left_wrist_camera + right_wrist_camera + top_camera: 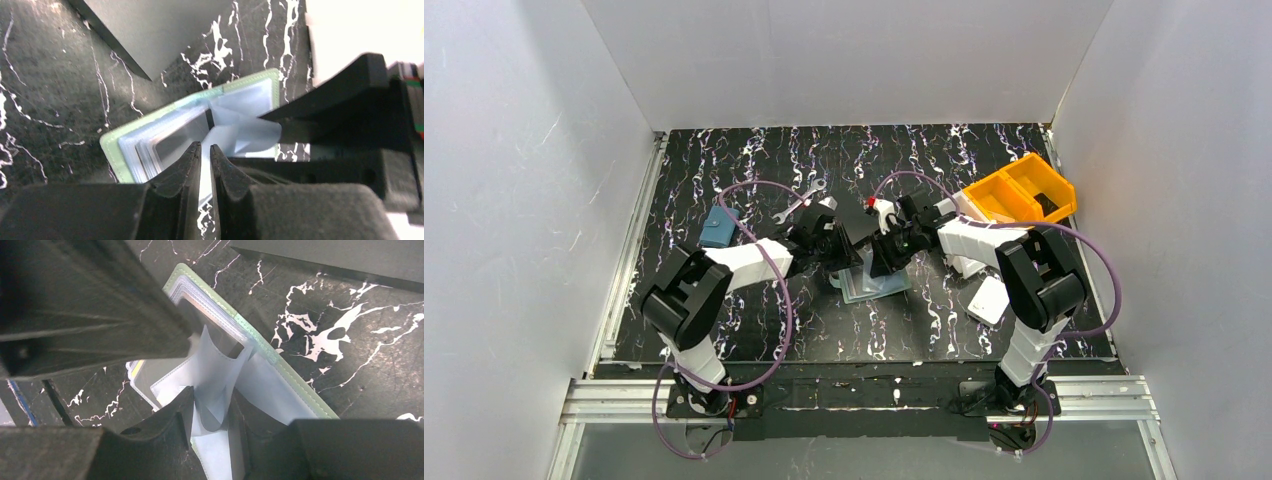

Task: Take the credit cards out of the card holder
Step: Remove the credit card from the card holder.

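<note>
The card holder [876,285] lies open on the table's middle, mint-green outside [111,150] with clear pale-blue sleeves [280,385]. One sleeve page is lifted and creased between both grippers. My left gripper [205,146] is pinched nearly shut on that page's edge. My right gripper [211,392] is part open around the folded middle of the same page. In the top view the left gripper [844,258] and right gripper [886,262] meet over the holder. A credit card [181,136] shows grey through the top sleeve, and a yellow card edge [136,365] peeks from another.
A black square plate [861,214] lies just behind the holder. A blue pouch [717,227] and a wrench [801,200] sit at the back left, a yellow bin [1021,190] at the back right, and a white box [989,299] by the right arm.
</note>
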